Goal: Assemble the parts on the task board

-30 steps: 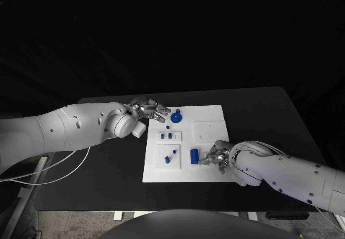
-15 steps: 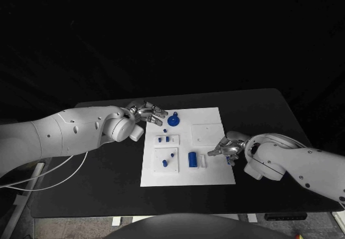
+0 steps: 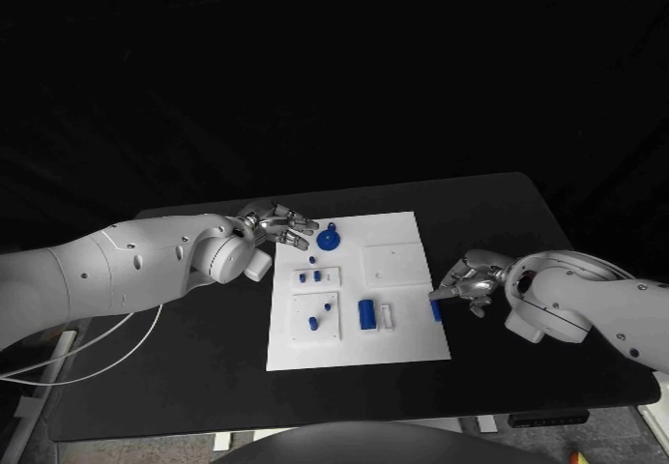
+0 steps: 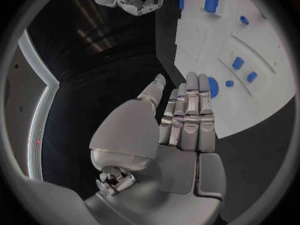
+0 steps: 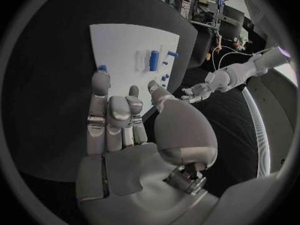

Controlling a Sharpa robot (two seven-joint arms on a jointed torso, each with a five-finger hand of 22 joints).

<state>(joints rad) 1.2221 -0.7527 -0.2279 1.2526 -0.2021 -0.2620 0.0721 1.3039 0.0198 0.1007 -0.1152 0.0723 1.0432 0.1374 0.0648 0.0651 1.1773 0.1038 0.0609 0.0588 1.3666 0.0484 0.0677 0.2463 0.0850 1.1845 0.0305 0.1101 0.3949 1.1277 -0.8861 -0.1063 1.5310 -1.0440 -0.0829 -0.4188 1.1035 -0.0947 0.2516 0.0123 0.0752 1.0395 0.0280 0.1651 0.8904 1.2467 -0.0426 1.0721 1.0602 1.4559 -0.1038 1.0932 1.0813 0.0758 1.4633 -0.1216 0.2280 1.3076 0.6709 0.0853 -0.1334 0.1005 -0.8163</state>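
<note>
We see a dim scene, black surround swallowing detail, the flat white rectangular task board [image 3: 394,343] brightly lit, and wrist views heavily fisheye-bent at edges.

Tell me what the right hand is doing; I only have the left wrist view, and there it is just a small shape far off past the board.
Observer: In the head view the right hand sits at the right edge of the task board, with a small blue part at its fingertips.
Operator: Is it gripping that part?
Observer: No. The right wrist view shows one finger stretched out, with the blue part at its tip, and the others bent.
Operator: Anything else close to it?
Observer: In the head view a long blue part lies on the board, and a small white piece is beside it on the side nearer the right hand.
</note>
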